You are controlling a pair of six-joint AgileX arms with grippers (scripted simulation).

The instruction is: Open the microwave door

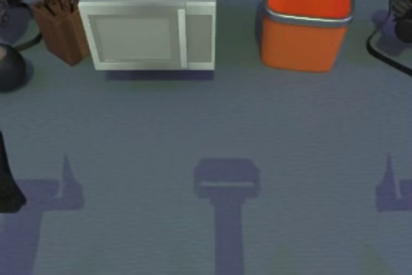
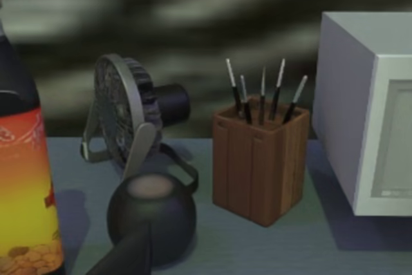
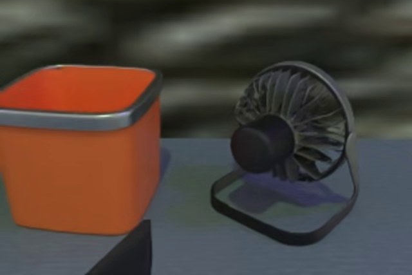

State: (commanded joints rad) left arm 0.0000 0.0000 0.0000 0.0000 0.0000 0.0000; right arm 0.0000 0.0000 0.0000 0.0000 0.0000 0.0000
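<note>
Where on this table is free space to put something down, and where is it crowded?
The wide near part of the table, in front of the microwave and the orange bin, is bare. A narrower gap lies between those two. The far left corner is crowded: the wooden holder, a fan and a dark round object.

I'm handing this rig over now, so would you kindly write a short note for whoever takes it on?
Claws: neither arm's claw shows in any view, so their state is unknown.
Things: the microwave stands at the table's far edge, left of centre, between a wooden pen holder and an orange bin. Its door is shut, handle bar beside the control panel.
Done: nothing yet.
Left: reach the handle, swing the door open.
</note>
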